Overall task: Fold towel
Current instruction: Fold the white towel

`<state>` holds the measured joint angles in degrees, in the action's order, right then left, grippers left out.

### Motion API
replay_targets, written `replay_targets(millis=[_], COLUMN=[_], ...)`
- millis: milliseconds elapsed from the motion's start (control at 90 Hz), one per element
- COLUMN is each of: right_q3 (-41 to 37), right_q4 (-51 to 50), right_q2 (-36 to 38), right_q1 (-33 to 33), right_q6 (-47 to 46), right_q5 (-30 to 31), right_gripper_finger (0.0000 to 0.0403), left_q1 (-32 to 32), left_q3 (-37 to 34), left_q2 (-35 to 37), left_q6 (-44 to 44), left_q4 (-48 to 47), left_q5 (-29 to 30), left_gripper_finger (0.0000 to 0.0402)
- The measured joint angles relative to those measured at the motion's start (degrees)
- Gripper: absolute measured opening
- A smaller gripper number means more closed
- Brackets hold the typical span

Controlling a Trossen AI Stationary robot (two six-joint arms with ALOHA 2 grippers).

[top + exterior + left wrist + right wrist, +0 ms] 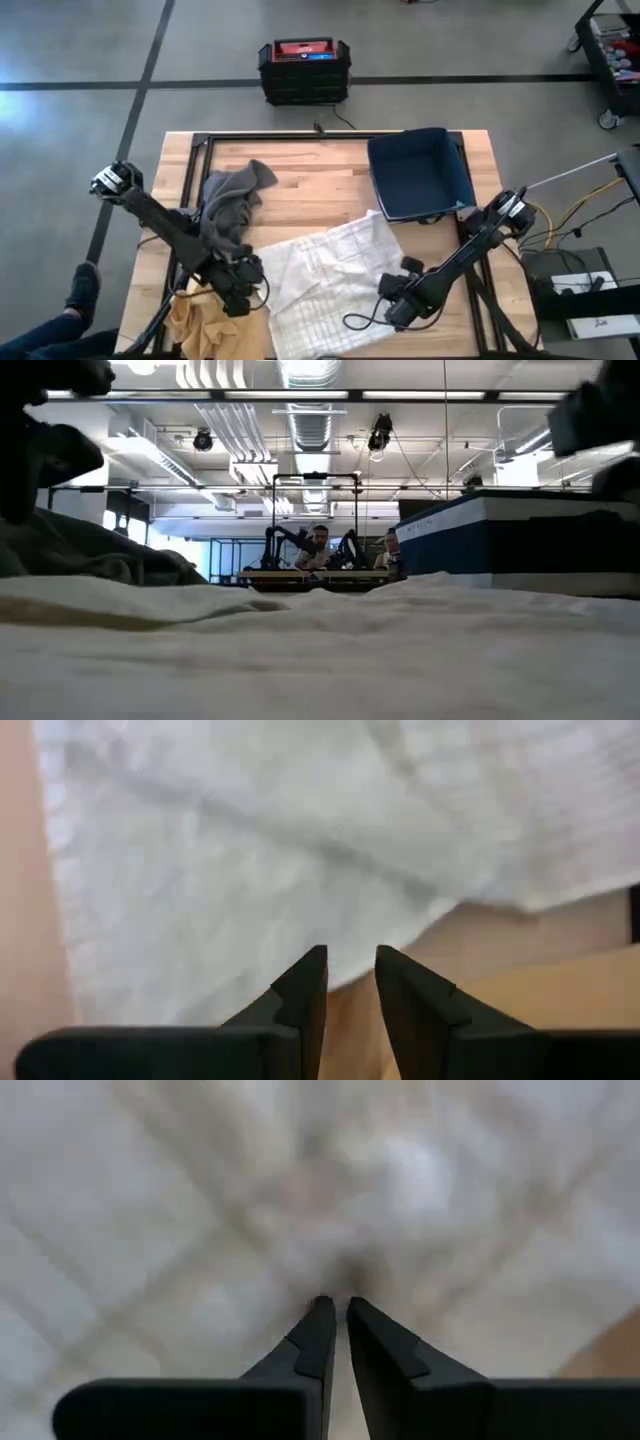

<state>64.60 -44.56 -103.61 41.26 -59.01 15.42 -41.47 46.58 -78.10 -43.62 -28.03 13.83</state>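
Towel [320,275]: right end effector [335,1302] apparently pinching it, left end effector [350,960] narrowly parted.

A white towel [330,275] lies spread on the wooden table [320,170]. The left gripper [240,290] sits at its left edge, the right gripper [395,300] on its right side. A gray cloth [230,205] lies beyond the left fingers, a blue bin [420,175] beyond the right.

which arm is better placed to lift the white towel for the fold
Right. Its tool is pinched on the white towel, well over the cloth. The left tool sits at the towel's edge, fingers slightly apart with bare table between them.
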Motion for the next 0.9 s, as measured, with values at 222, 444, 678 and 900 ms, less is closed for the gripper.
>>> replay_targets(millis=[222, 444, 678, 900], right_q3=[0.0, -0.2, -0.5, -0.4], right_q4=[13.1, 16.8, 17.2, 12.2], right_q2=[0.0, -1.7, -5.6, -5.6], right_q1=[-1.9, -3.9, -4.6, -4.8], right_q6=[12.8, 17.1, 18.1, 15.6], right_q5=[5.3, 5.6, 5.8, 6.0], right_gripper_finger=[0.0018, 0.0018, 0.0018, 0.0018], left_q1=[0.0, 0.0, -0.9, -2.2], left_q3=[-2.1, -2.0, -1.7, -1.7], left_q2=[-7.1, -14.0, -18.5, -18.3], left_q6=[-0.9, -1.8, -2.9, -5.6], left_q4=[8.9, 21.0, 23.5, 19.7], left_q5=[-1.3, -5.1, -7.1, -15.5], left_gripper_finger=[0.0075, 0.0075, 0.0075, 0.0075])
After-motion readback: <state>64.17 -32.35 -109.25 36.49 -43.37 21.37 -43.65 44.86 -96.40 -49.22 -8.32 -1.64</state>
